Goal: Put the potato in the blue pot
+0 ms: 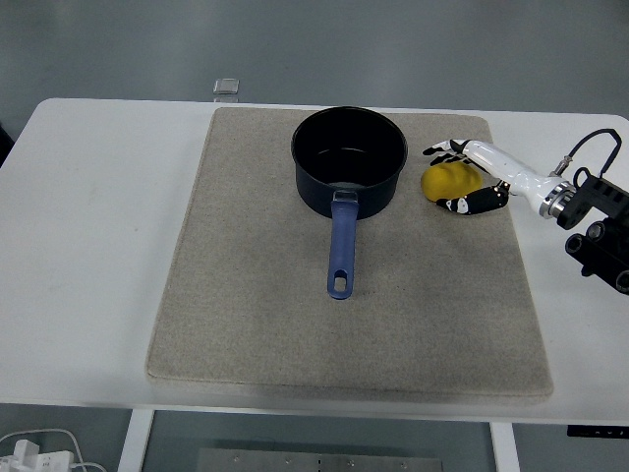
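Dark blue round metal pot [349, 157] with long blue handle sits upright, empty, at the far-centre of the beige rectangular fabric mat [246, 295]. Just right of it, apart from its wall, lies the yellow lumpy potato [446, 181] on the mat. Right hand [470, 179], white with black fingers, cups the potato from the right, fingers wrapped over the far and near sides, not lifted. Potato is probably light, firm, rounded and a bit slippery; grip across its middle. No readable labels or writing.
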